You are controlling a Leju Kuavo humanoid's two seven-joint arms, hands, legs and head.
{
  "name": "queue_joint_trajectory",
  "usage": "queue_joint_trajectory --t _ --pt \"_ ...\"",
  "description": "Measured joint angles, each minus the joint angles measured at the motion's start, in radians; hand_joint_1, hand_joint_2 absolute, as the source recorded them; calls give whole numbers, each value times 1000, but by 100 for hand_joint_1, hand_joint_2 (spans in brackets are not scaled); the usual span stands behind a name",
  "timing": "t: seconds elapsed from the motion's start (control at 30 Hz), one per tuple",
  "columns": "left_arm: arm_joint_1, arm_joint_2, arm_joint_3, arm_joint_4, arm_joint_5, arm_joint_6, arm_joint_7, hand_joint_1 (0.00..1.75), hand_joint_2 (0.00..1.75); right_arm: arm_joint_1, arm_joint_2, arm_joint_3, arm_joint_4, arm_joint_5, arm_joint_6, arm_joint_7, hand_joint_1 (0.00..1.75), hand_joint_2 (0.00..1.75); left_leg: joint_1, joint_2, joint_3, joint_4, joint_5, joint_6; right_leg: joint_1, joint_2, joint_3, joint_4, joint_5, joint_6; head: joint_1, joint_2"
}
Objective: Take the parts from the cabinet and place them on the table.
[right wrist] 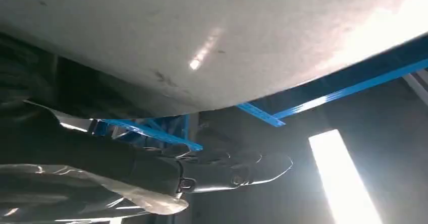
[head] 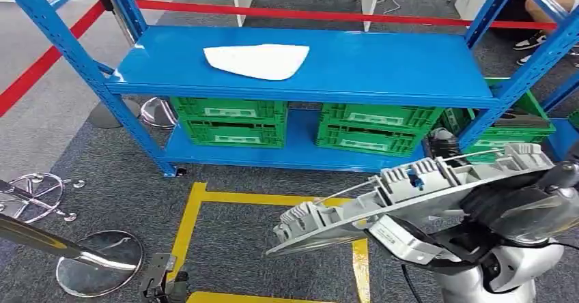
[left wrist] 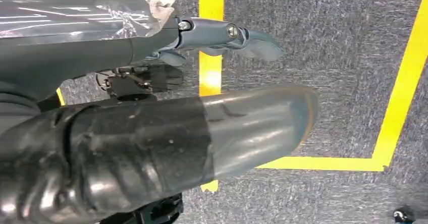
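In front of blue steel shelf rack: long grey ribbed plastic part gripped in right hand, carried level. Left hand hanging over yellow-taped floor, fingers spread, ungrasping. Transport step; next: carry part away from rack, place on table.

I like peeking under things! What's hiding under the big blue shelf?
Under the blue shelf sit green crates, stacked in twos on the lower shelf. The shelf covers their tops, so their insides cannot be seen.
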Motion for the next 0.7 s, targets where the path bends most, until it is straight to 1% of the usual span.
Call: queue_joint_trajectory --t 0.7 --pt "0 0 0 0 0 0 0 0 0 1 0 0 0 0 0 9 0 175 0 0 0 0 0 0 0 0 0 0 0 0 0 0"
